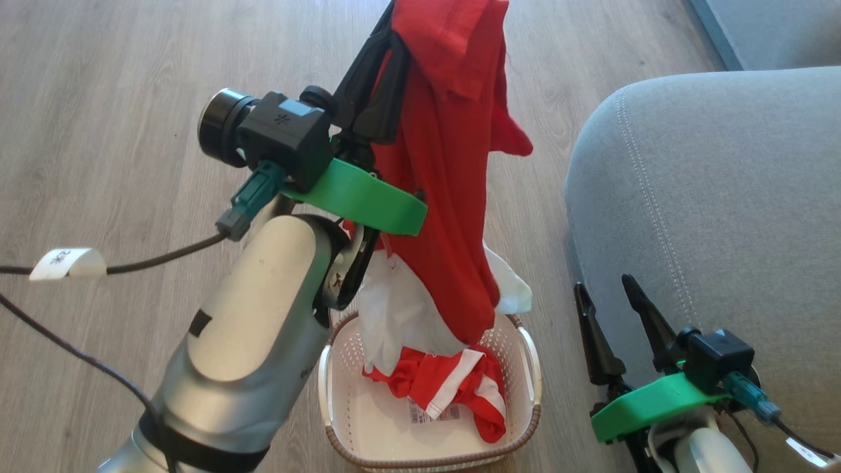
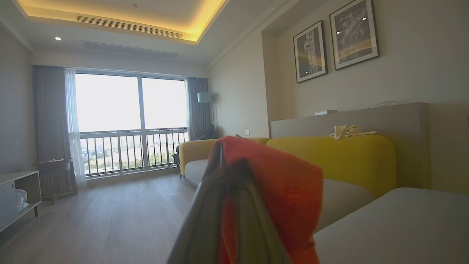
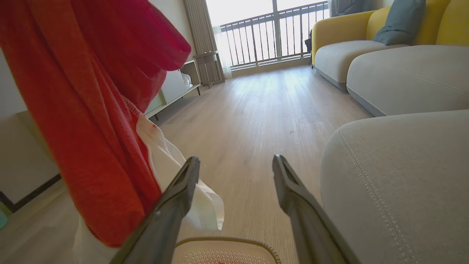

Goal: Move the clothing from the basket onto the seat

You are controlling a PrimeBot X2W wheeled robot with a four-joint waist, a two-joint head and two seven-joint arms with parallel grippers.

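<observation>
White barcode sticker (image 1: 428, 412) lies on basket (image 1: 371, 424) floor, print unreadable.

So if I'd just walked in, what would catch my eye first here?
The long red garment dangling from the left gripper, shut on its top, high above the floor. Right under it sits a small cream basket with a red-and-white garment crumpled inside. To the right bulges a big grey seat, with the right gripper open beside it.
</observation>
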